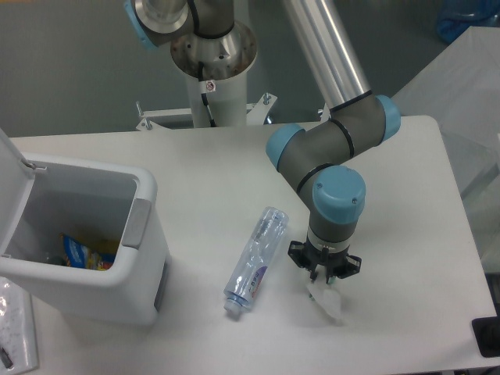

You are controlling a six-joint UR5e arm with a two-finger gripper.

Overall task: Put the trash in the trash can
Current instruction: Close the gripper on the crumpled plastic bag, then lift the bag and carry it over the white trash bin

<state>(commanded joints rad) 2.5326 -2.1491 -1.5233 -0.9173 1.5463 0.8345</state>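
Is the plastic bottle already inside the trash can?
No, the bottle lies on the table, to the right of the open trash can.

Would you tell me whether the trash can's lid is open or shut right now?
Open: the lid is swung up at the left, and the trash can shows a colourful wrapper inside.

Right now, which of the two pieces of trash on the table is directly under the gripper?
The small crumpled wrapper is; the gripper hangs right over its upper end. The squashed bottle lies apart, to the left in the picture, toward the trash can.
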